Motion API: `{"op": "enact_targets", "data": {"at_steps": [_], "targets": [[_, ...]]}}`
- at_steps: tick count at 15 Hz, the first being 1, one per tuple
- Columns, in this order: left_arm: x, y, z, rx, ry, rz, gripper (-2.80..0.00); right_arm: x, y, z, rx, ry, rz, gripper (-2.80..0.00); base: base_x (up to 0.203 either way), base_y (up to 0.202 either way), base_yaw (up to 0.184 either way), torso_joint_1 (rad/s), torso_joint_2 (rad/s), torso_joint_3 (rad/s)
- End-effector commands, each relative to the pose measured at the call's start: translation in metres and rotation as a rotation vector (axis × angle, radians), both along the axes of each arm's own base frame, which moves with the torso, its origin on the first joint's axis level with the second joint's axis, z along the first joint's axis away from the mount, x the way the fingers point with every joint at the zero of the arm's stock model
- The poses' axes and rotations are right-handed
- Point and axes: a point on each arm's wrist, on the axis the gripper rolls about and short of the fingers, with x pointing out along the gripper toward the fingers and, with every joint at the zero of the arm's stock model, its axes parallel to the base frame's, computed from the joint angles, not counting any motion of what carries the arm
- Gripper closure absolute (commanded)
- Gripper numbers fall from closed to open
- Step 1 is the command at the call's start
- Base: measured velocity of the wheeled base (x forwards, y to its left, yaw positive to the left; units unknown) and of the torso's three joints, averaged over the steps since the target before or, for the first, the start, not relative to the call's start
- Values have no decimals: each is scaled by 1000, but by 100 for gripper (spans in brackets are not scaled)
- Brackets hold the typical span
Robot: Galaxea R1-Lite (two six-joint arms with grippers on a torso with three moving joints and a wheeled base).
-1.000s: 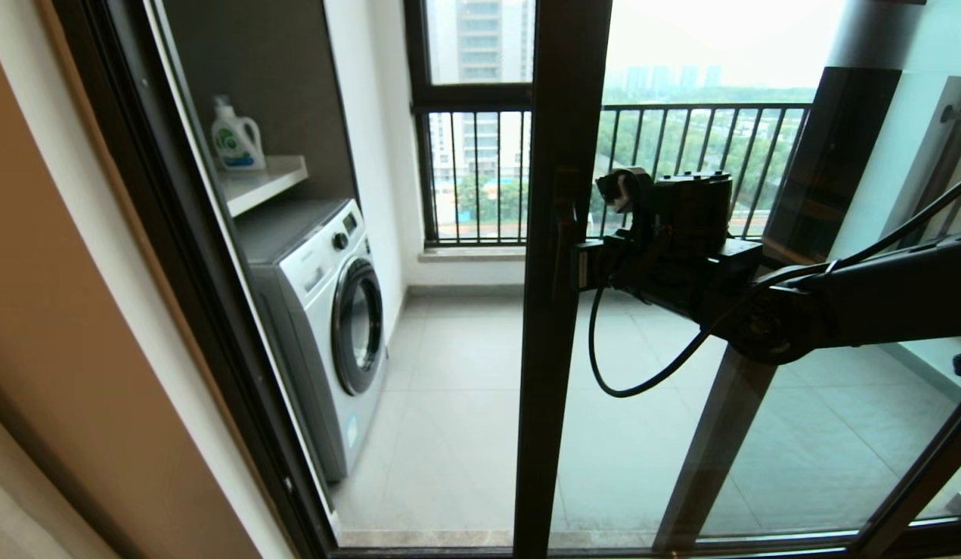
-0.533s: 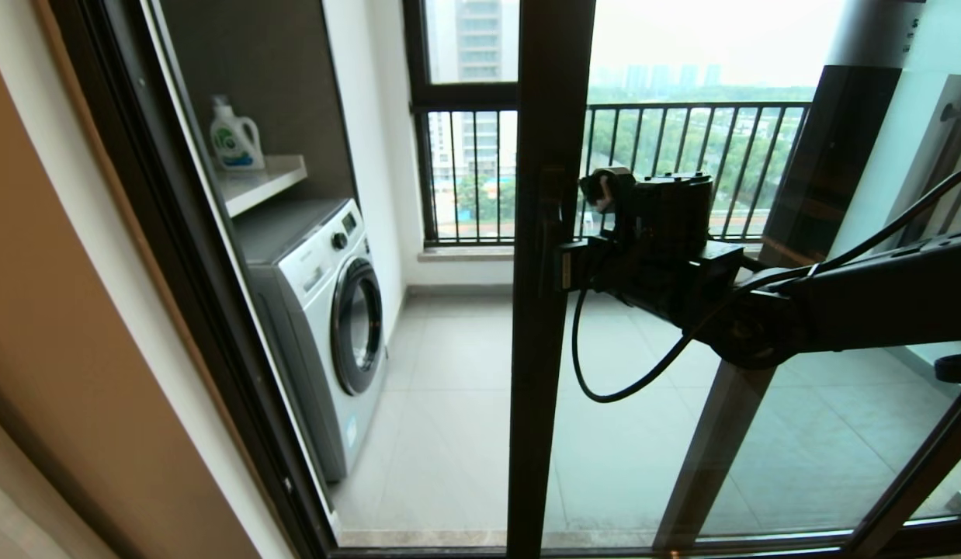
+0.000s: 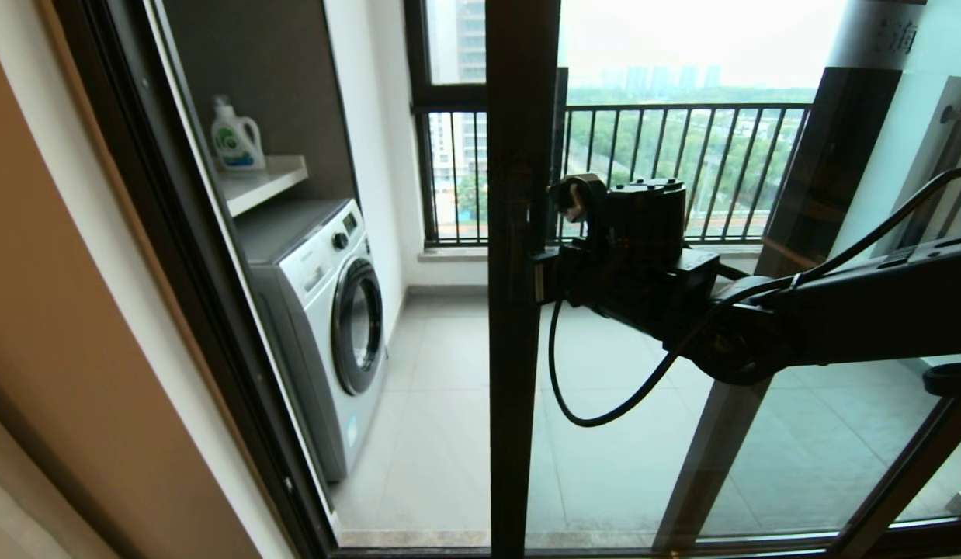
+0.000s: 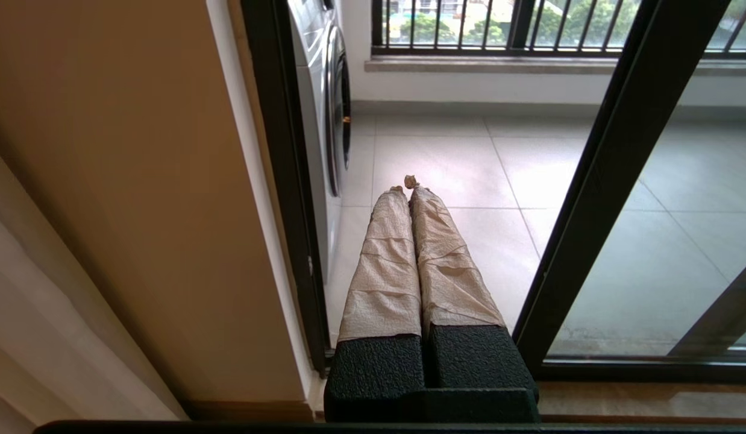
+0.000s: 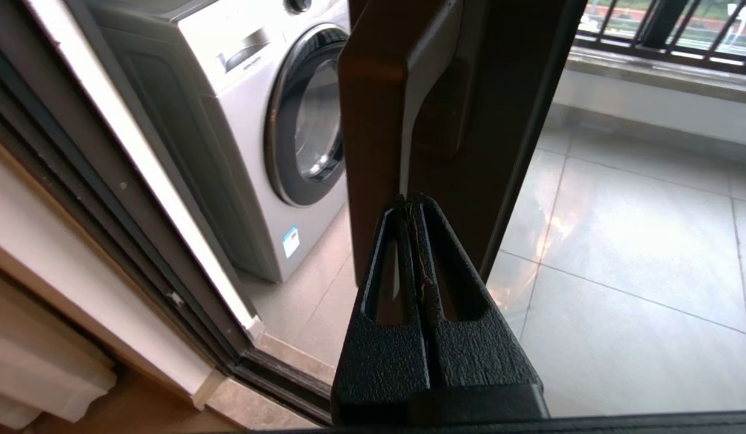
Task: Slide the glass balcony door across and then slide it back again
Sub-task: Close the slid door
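Door: we see the glass balcony door (image 3: pixel 519 310) standing upright, long axis vertical, its dark stile mid-doorway with a gap open toward the washer.
Handle: short vertical bar handle (image 5: pixel 430 90) on that stile.
Right gripper (image 5: pixel 411 208): fingers pressed together, tips against the side of the handle.
Left gripper (image 4: pixel 409 190): parked low, taped fingers together.
Around: washing machine (image 3: pixel 325 310), detergent bottle (image 3: pixel 236 136), railing (image 3: pixel 682 163).
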Motion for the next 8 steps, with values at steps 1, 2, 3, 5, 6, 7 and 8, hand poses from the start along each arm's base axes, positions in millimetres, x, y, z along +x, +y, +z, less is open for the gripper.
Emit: {"op": "enact_targets", "data": {"at_steps": [1,2,3,5,6,7,8], "targets": [[0,0,0,0,2,0,0,-1,3,-1,-2,1,-2,0,0,0,0,0,0,0],[0,0,0,0,2,0,0,-2,3,-1,-1,-1,-2,0,0,0,0,0,0,0],[0,0,0,0,1,0,0,-2,2,-2,-4,1,-13,0,0,0,0,0,0,0],[0,0,0,0,2,0,0,-2,-3,-4,-14,8,-39,0,0,0,0,0,0,0],[0,0,0,0,2,0,0,-3,-9,-3,-15,8,-52,0,0,0,0,0,0,0],[0,0,0,0,2,0,0,-4,-15,-1,-16,6,-62,0,0,0,0,0,0,0],[0,0,0,0,2,0,0,-6,-22,3,-14,3,-73,0,0,0,0,0,0,0]]}}
